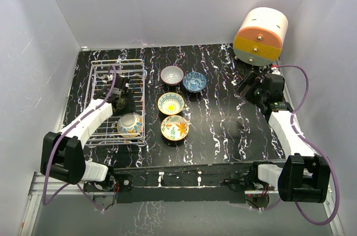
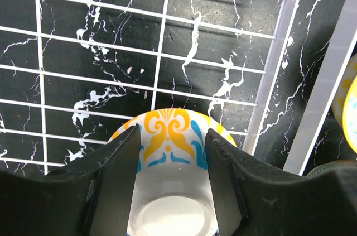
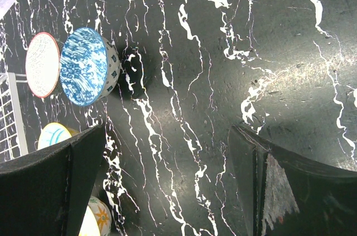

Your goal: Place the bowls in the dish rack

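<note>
The white wire dish rack stands at the left. One bowl with a yellow and blue pattern lies upside down in its near end. My left gripper hovers over the rack, open. In the left wrist view its fingers stand apart above that bowl, foot ring up, over the rack bars. A grey bowl, a blue bowl, a yellow-rimmed bowl and an orange floral bowl sit on the table. My right gripper is open and empty over bare table.
A big cream-orange-yellow drum lies at the back right, just behind my right gripper. The right wrist view shows the blue bowl, the grey bowl and the rack's edge at its left. White walls enclose the black marbled table.
</note>
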`<state>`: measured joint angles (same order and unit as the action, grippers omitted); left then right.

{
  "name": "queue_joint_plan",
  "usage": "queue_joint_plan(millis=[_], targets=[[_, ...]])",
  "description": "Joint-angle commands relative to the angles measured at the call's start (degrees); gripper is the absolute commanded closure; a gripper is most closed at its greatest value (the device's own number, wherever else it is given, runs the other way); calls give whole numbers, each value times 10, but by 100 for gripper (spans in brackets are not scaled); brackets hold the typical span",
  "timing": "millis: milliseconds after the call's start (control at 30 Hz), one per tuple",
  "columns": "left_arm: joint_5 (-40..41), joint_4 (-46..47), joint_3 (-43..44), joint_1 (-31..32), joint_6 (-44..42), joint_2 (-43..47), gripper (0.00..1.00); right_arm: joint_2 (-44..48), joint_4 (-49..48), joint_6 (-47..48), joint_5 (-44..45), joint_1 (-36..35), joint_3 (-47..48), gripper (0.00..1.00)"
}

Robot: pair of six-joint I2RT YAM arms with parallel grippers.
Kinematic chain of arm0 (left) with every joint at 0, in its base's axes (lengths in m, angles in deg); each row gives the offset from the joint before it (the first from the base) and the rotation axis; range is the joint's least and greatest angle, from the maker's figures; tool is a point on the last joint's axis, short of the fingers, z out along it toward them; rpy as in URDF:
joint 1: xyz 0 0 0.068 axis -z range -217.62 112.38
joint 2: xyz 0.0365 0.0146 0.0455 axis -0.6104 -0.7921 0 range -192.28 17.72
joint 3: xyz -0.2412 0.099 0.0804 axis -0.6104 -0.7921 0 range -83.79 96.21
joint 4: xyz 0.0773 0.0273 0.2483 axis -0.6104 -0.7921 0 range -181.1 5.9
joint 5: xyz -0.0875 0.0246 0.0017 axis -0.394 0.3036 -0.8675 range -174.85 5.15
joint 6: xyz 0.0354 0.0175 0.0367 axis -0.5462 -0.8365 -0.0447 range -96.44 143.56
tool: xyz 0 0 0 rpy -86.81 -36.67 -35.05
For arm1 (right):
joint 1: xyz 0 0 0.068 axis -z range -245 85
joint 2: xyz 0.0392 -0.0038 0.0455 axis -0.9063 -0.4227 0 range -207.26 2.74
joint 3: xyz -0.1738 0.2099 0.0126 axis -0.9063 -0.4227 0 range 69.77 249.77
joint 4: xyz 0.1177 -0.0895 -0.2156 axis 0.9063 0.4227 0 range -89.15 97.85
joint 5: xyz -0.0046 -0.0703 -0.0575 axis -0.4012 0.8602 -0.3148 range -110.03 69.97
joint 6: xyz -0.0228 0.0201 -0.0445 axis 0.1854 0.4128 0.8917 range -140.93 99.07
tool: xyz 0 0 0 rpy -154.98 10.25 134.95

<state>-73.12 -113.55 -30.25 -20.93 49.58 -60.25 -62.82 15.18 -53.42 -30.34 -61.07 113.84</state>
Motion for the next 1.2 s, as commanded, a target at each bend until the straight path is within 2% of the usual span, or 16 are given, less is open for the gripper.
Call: queue_joint_plan(millis=[0,200,467,1167], targets=[[17,-1,-2,3,5,37,51,19,-34,2,-2,4,-3,5],[22,3,38,3,-8,11,50,18,-34,3,-3,5,0,5],[9,25,47,3,-18,-40,50,15,-31,6,-1,5,5,5],[-7,7,-17,4,-9,-7,50,15,-35,4,-2,4,-3,5]])
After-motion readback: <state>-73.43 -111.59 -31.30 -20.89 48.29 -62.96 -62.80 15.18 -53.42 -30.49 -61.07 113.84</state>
